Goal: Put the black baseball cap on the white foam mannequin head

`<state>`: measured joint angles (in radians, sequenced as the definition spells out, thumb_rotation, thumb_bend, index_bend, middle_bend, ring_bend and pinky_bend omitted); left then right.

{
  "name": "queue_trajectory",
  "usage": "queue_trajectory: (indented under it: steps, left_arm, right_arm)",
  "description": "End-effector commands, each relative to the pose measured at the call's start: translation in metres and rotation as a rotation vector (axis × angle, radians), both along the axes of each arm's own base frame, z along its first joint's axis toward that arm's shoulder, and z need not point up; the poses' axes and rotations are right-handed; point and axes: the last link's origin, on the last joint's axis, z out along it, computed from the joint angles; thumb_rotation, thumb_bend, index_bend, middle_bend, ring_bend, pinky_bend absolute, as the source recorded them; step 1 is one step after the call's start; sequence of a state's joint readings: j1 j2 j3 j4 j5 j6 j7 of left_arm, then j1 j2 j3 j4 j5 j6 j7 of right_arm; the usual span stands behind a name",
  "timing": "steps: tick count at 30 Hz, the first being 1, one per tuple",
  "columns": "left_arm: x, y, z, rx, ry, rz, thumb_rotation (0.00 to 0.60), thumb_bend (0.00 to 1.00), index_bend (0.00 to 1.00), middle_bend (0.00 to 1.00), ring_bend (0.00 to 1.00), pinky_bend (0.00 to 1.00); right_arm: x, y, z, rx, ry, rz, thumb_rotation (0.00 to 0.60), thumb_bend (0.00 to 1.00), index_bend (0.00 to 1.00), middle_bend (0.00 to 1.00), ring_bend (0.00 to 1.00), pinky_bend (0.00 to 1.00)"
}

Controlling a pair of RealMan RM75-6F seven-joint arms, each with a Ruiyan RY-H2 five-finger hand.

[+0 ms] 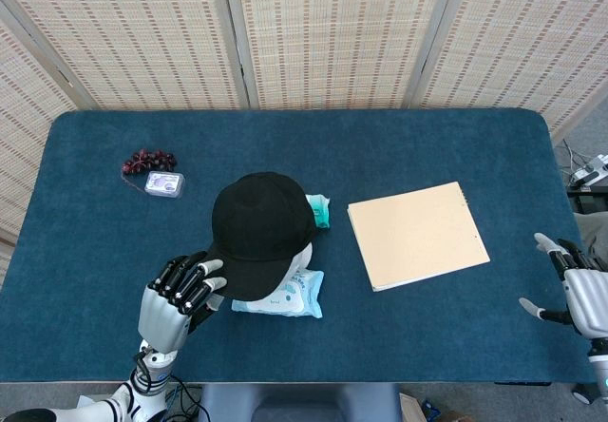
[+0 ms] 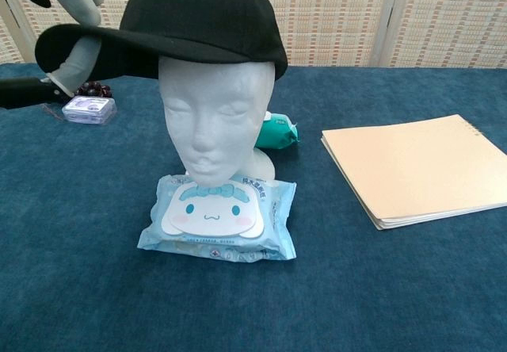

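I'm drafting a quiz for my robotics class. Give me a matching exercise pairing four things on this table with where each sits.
Things:
1. black baseball cap
2. blue cartoon wet-wipes pack
3. tan paper folder
4. dark grape bunch

Places:
A. table's right side
B. far left, beside a small clear box
C. on the white foam mannequin head
D. in front of the mannequin's base

Pairs: 1-C, 2-D, 3-A, 4-B

I count one black baseball cap [image 1: 258, 227] and one white foam mannequin head [image 2: 212, 114]. On the tabletop [image 1: 456, 146] I see one blue wipes pack [image 2: 218, 217], one teal packet [image 2: 279, 132], one tan notebook [image 1: 416, 234], one small clear box [image 1: 164, 184] and one bunch of dark grapes [image 1: 146, 161]. Two hands show: the left hand [image 1: 173, 294] and the right hand [image 1: 579, 294].
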<state>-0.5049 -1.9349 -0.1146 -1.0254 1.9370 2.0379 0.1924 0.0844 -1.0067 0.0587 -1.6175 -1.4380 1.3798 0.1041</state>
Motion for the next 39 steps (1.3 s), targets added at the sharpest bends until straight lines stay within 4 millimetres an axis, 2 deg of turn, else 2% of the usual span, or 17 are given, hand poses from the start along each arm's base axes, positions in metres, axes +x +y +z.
queue_trajectory:
  steps: [1, 6, 13, 39]
  left_arm:
    - [0.0, 0.0, 0.0, -0.004, 0.0, 0.002, 0.6, 0.37, 0.59, 0.46, 0.34, 0.45]
    - [-0.001, 0.0, 0.0, -0.013, 0.001, 0.007, 0.6, 0.37, 0.48, 0.46, 0.34, 0.45]
    - [-0.005, 0.0, 0.003, -0.042, -0.006, 0.027, 0.6, 0.37, 0.4, 0.46, 0.34, 0.45]
    - [-0.026, -0.015, 0.01, -0.081, -0.043, 0.045, 0.6, 0.37, 0.39, 0.46, 0.34, 0.45]
  right_arm:
    - [0.0, 0.0, 0.0, 0.0, 0.001, 0.0, 0.6, 0.0, 0.06, 0.24, 0.11, 0.37]
    - [0.0, 0.0, 0.0, 0.004, 0.006, 0.002, 0.6, 0.0, 0.06, 0.24, 0.11, 0.37]
    - [0.0, 0.001, 0.001, 0.001, -0.002, 0.003, 0.6, 0.0, 0.06, 0.24, 0.11, 0.37]
    - [0.001, 0.002, 0.001, 0.003, -0.002, 0.007, 0.6, 0.0, 0.06, 0.25, 0.11, 0.37]
